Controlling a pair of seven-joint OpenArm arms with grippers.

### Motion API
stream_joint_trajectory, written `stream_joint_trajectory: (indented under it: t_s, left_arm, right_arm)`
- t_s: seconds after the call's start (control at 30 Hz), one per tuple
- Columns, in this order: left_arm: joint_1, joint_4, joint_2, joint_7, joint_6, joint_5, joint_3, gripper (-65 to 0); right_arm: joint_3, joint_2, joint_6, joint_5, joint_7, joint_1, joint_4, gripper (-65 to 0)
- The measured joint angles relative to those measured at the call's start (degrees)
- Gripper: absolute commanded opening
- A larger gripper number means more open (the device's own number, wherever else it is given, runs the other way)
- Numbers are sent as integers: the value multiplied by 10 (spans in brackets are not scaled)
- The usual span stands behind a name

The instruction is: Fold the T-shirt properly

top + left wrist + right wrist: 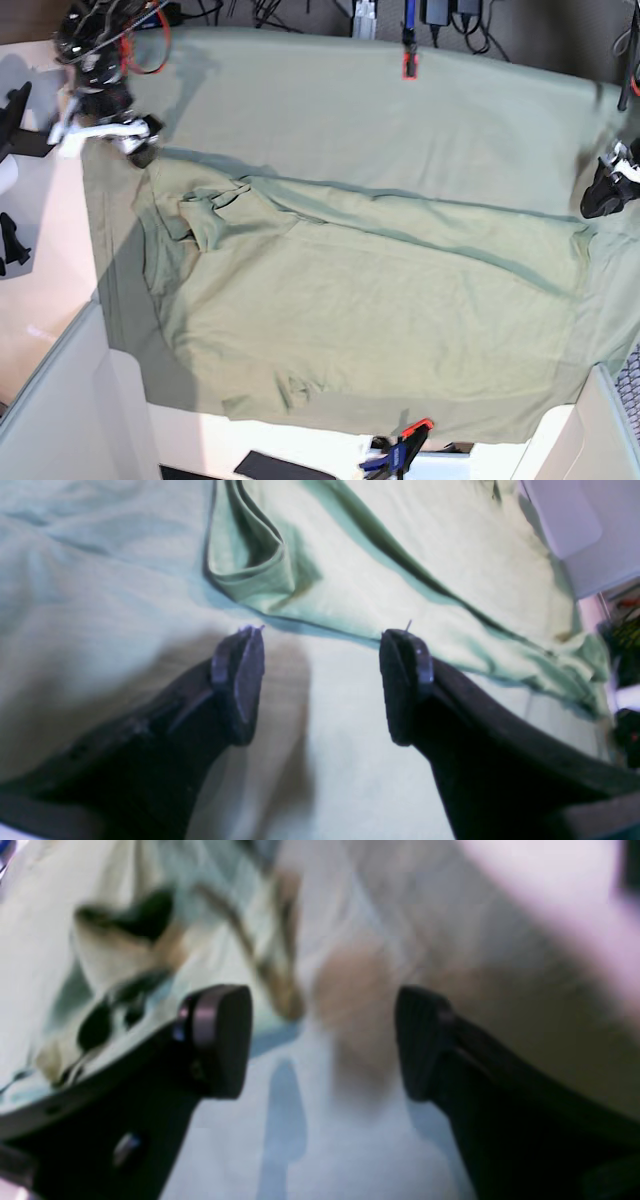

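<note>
Lying spread across the middle of the desk, the T-shirt (370, 320) rested on a larger green cloth sheet (330, 110), its long folded edge running from the far left down toward the right side. A sleeve (205, 215) was bunched and turned over near the left end, and small wrinkles gathered along the near hem. Bare sheet lay open on the far side of the shirt, right up against its far edge. The shirt's fabric looked soft and matte, pale sage, with stitched hems; in the left wrist view its edge (320, 627) showed as a doubled seam with a curled, pocket-like fold. The left end effector (606, 195) hung at the right edge of the base view, just off the shirt's right end, its dark fingers (240, 680) spread wide with nothing between them and plain cloth beneath. The right end effector (135, 140) stood at the far left corner of the shirt, its padded fingers (220, 1040) likewise spread and empty, though that wrist view was badly blurred. An orange clamp (408, 62) pinned the sheet at the far edge, and another clamp (405, 455) with blue handles gripped the near edge. Cables (140, 40) crowded the far left corner beside the right arm.
</note>
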Motion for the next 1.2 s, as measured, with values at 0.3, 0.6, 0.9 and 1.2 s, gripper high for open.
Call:
stream_joint_trajectory:
  t_s: [0.3,0.6,0.9,1.2]
  left_arm:
    - [0,0,5,-2,0,9,-22,-254]
    - [0,0,16,-17,29,29,-22,-254]
    - [-51,-5,43,-43,82,97,-17,-254]
    - [-118,-53,47,-73,167,173,24,-254]
  right_arm:
    - [-33,-25,-11,-14,38,57,-59,-207]
    - [-33,-25,-15,-9,48,111,-134,-445]
    - [-33,-28,5,-9,50,98,-136,-650]
    - [-33,-28,7,-7,49,96,-136,-650]
